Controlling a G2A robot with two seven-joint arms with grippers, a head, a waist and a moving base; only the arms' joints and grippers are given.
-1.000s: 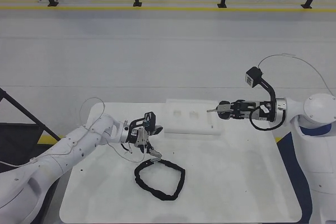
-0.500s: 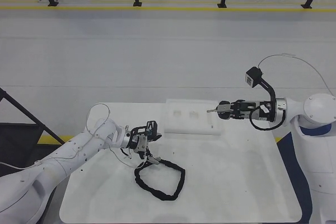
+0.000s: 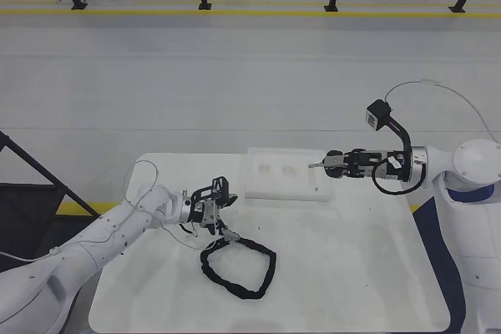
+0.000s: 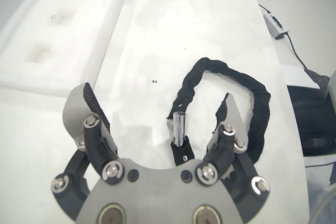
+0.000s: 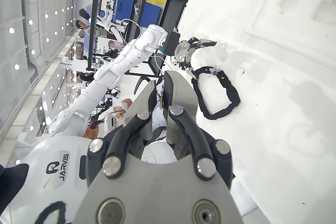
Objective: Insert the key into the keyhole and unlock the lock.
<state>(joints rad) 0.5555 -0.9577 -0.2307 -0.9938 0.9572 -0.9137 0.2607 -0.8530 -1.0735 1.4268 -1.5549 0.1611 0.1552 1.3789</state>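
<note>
Black cloth-covered chain lock (image 4: 231,78) lies on the white table (image 4: 183,12), its shiny silver barrel (image 4: 179,128) in the gap of the left gripper (image 4: 156,91), spread wide and empty, which should squeeze it firmly, keeping its end free for the small silver key (image 3: 315,165) pinched in the right gripper (image 3: 327,164).

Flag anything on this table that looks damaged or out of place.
One rubber pad on the open left gripper looks torn and ragged along its edge, unlike the neatly ridged pad opposite. Nothing else stands out.
</note>
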